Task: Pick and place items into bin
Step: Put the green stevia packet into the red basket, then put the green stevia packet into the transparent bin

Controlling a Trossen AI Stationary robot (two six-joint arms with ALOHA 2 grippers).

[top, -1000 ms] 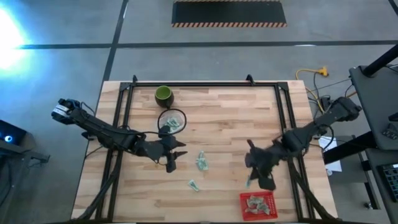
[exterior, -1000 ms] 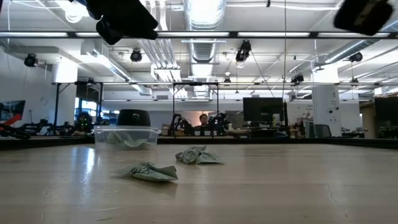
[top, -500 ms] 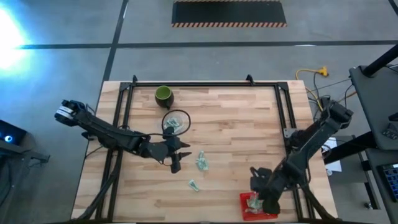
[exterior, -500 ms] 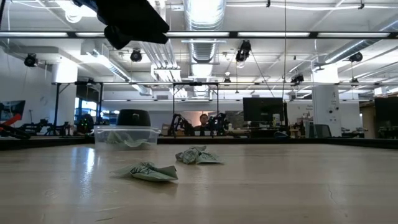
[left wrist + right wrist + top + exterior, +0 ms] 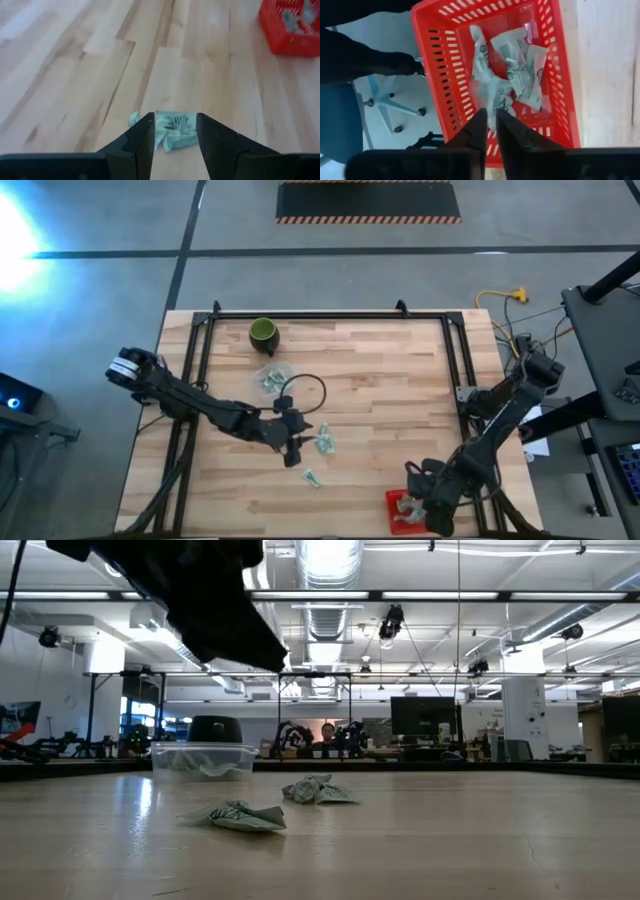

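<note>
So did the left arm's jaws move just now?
Yes. The left gripper slid away from the green cup, toward the packet mid-table.

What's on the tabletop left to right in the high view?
Green cup → packets in the clear container → left tool → loose packet → packet → right tool, nearly shut, over the red bin.
</note>
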